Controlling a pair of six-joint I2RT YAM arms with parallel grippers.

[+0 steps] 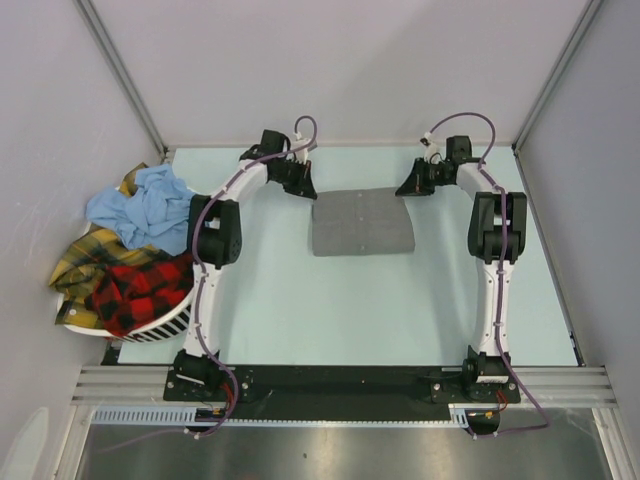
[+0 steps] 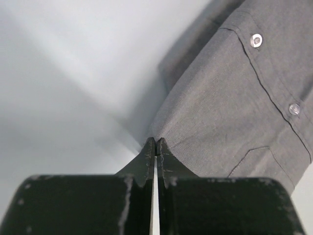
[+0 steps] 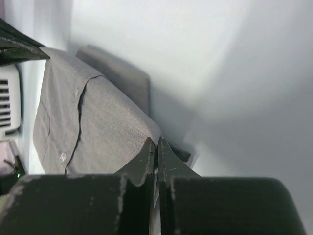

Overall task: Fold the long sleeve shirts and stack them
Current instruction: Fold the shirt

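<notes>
Grey shirt (image 1: 362,222) lying folded on desk (image 1: 300,310); L fingers (image 2: 148,159), R fingers (image 3: 148,159) both clenching shut at its far corners.

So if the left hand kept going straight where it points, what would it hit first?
The folded grey shirt. The left hand has its closed tips right at the shirt's corner, perhaps touching it.

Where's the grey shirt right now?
In the overhead view the folded grey shirt lies mid-table toward the far edge, between the left hand and the right hand, well right of the basket.
</notes>
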